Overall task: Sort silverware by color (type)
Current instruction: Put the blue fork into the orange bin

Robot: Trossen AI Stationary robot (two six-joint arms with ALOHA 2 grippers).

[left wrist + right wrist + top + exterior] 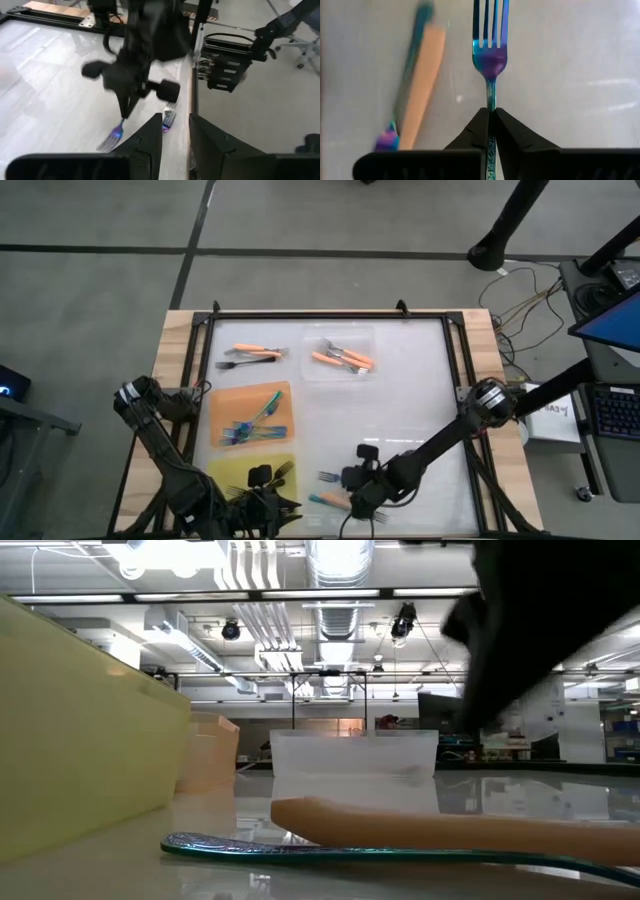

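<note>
My right gripper (491, 112) is shut on a teal, iridescent fork (491, 55) near the table's front edge (345, 478). Beside it lie an orange-handled fork (422, 85) and another teal one (330, 850), both flat on the table. My left gripper (175, 140) stands open over the yellow bin (235, 470), nothing between its fingers. Teal forks (250, 428) lie in the orange bin (225, 405), black forks (282, 472) in the yellow bin, and orange forks (342, 360) in the clear tray (345, 338). My right gripper pinches the teal fork's thin handle (491, 99), just behind the head, between its two fingers. The fingers slant down from the right and lie along the fork. The tines (107, 144) stick out ahead and below; whether they touch the table, I cannot tell.
Two orange forks (250, 351) and a dark one (232, 364) lie loose at the far left. One more teal fork (169, 119) lies near the front edge. A black frame (330, 315) borders the white surface.
</note>
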